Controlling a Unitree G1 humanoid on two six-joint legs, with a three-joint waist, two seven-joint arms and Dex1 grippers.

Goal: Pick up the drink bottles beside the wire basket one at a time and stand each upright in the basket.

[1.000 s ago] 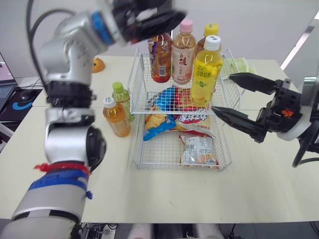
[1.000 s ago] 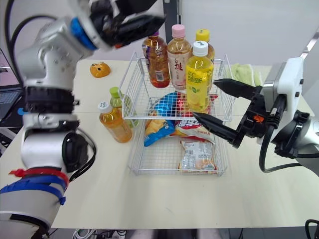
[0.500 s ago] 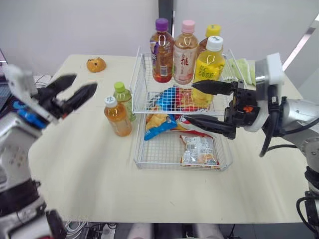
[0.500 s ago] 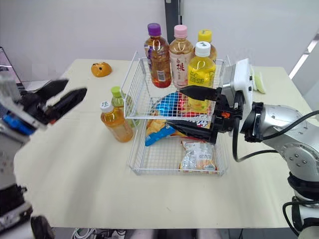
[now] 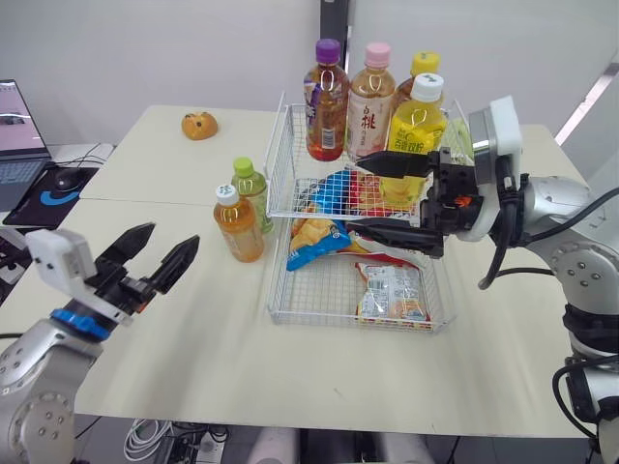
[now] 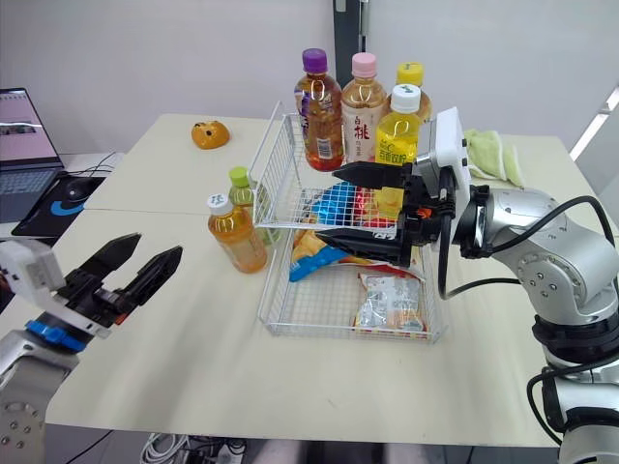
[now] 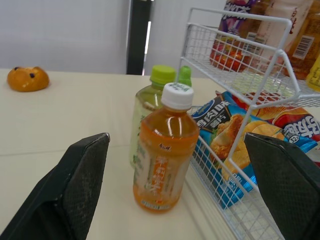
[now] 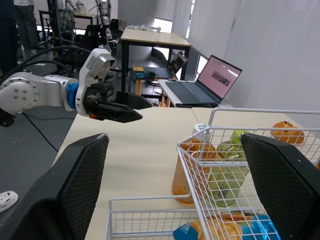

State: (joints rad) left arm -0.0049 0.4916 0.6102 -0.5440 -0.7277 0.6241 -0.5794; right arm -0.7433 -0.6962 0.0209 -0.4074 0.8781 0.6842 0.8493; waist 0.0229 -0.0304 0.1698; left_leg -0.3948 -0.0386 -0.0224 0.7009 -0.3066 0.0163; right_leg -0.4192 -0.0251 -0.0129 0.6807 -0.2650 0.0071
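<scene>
Two bottles stand on the table just left of the white wire basket (image 5: pixel 329 322): an orange tea bottle (image 5: pixel 238 224) with a white cap, and behind it a green bottle (image 5: pixel 254 192). Several bottles stand upright on the basket's upper tier, among them a yellow one (image 5: pixel 418 130). My left gripper (image 5: pixel 166 243) is open, low over the table's near left, pointing at the orange bottle (image 7: pixel 163 150) from a distance. My right gripper (image 5: pixel 356 194) is open, empty, over the basket's middle, its fingers pointing left.
Snack bags (image 5: pixel 392 293) lie in the basket's lower tier. An orange bun-shaped toy (image 5: pixel 199 126) sits at the far left of the table. A laptop (image 5: pixel 19 130) and mouse (image 5: pixel 66 179) are on a side desk to the left. A green cloth (image 6: pixel 489 155) lies to the right of the basket, toward the back.
My left arm came down from above the basket's upper tier to the table's near left. My right gripper moved left from beside the basket to over it. The camera shifted too.
</scene>
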